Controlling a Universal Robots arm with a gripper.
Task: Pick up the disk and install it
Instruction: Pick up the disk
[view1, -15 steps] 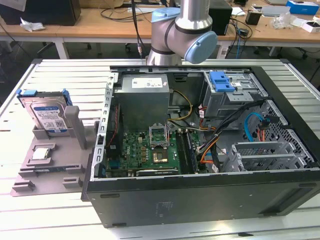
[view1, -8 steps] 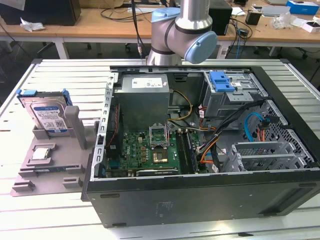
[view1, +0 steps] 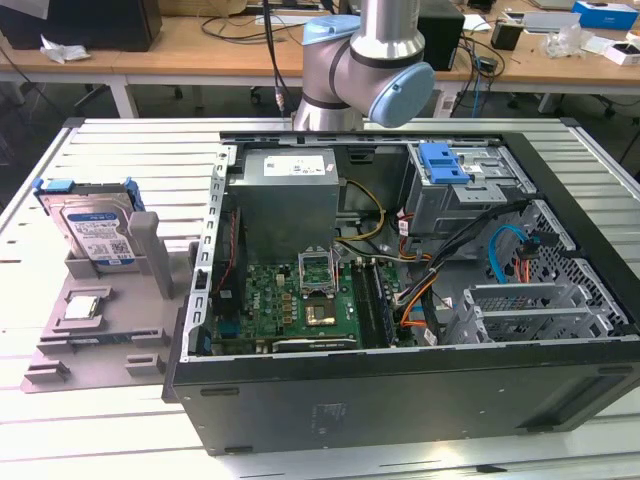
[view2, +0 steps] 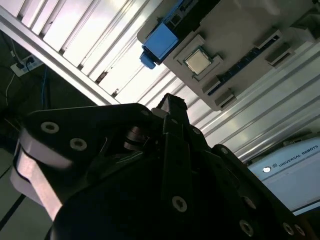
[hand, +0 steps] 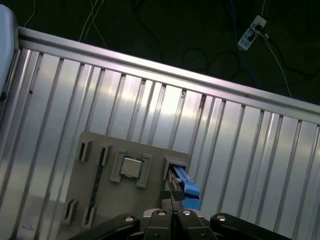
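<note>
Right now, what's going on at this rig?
A robot arm is working next to an open computer case. The disk stands on edge in the grey fixture at the exterior view's left, outside the case, not yet picked up. In the first wrist view the end effector hangs above that fixture, shut and empty, with the disk's blue bracket and the processor chip below it.

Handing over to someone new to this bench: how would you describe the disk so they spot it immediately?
At the exterior view's left, beside the open black computer case, sits a grey plastic fixture tray. The flat silver rectangular disk stands on edge at its back. Unlike the small square silver processor chip lying flat in front, it has a white-and-blue label and bright blue bracket.
</note>
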